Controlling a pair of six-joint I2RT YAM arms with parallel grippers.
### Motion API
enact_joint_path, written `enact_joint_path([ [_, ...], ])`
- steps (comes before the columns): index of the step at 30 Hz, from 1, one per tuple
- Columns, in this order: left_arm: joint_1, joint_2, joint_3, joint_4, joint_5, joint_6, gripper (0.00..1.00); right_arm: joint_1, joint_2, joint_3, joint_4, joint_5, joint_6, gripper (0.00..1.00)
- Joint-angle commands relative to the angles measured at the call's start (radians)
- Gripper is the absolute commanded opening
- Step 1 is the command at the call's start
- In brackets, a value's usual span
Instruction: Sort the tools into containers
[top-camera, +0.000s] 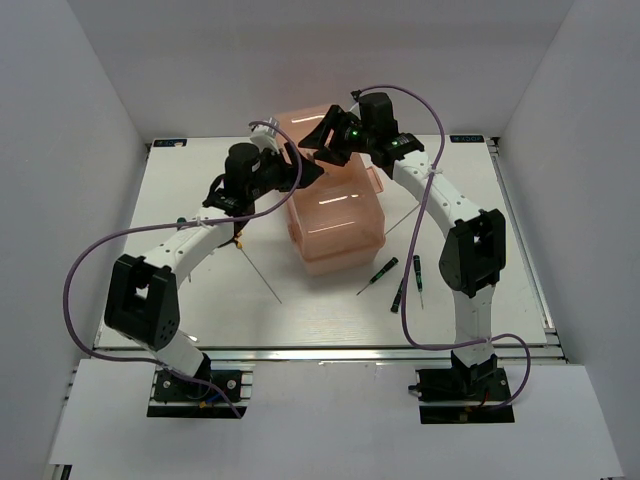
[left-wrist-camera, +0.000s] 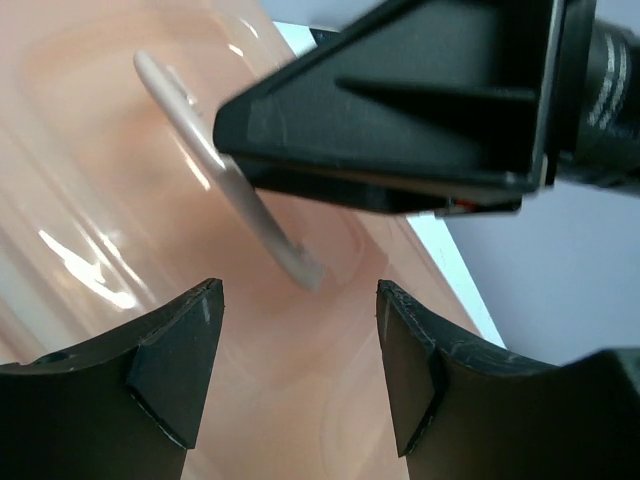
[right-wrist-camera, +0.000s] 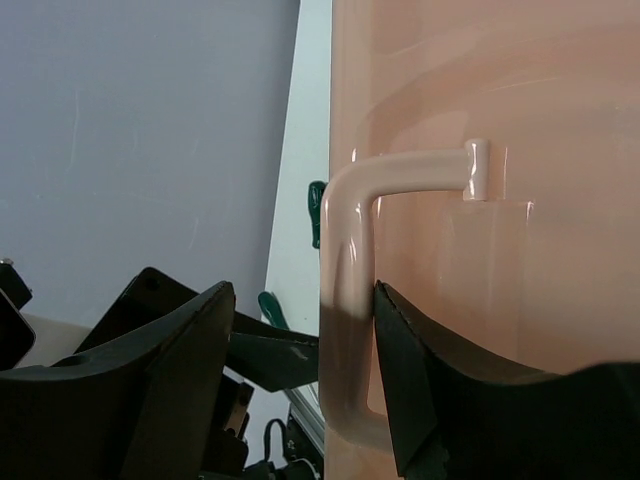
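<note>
Toward the near-right corner of the white counter (top-camera: 300, 322), three small screwdrivers with green-and-black handles (top-camera: 380, 272) lie loose, the nearest one close beside the box. A purple cable (top-camera: 408, 318) hanging from the right arm runs just beside the middle one and makes it hard to read. Nearer the left edge, a long thin metal rod with a yellow-and-black handle (top-camera: 260, 274) lies slanted, its handle end tucked under the left arm. A second thin rod (top-camera: 402, 222) slants beside the box's right side, its handle too small to make out.

At the counter's middle stands the salmon-pink plastic toolbox (top-camera: 335, 258), with its translucent pink lid (top-camera: 340, 205) (left-wrist-camera: 100, 150) (right-wrist-camera: 500, 80) covering the top. Whatever lies beneath is only a blur.

Over the box's far end both grippers crowd together. The left gripper (top-camera: 300, 172) (left-wrist-camera: 300, 300) hovers over the lid with fingers spread wide, holding nothing, and the other gripper's black body blocks the upper part of its view. The right gripper (top-camera: 320, 143) (right-wrist-camera: 302, 295) is spread too. The pale pink carry handle (right-wrist-camera: 350, 260) (left-wrist-camera: 215, 165) sits between its fingers, close against one finger (right-wrist-camera: 400, 360) and clear of the other. Two green shapes (right-wrist-camera: 316, 212) beyond the box's edge are cut off, and I cannot tell what they are.
</note>
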Motion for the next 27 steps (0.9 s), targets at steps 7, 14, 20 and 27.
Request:
enact_joint_path([
  [7, -0.006, 0.075, 0.131, -0.074, -0.03, -0.038, 0.72, 0.011, -0.018, 0.017, 0.091, -0.1, 0.033, 0.66],
  [14, -0.007, 0.115, 0.185, -0.166, -0.111, -0.081, 0.66, -0.035, -0.015, 0.051, 0.083, -0.081, -0.054, 0.72],
  [20, -0.02, 0.164, 0.231, -0.22, -0.148, -0.116, 0.55, -0.121, -0.035, 0.054, 0.069, -0.027, -0.155, 0.74],
  [27, -0.032, 0.251, 0.343, -0.275, -0.154, -0.145, 0.48, -0.221, -0.112, -0.037, 0.085, -0.012, -0.392, 0.76],
])
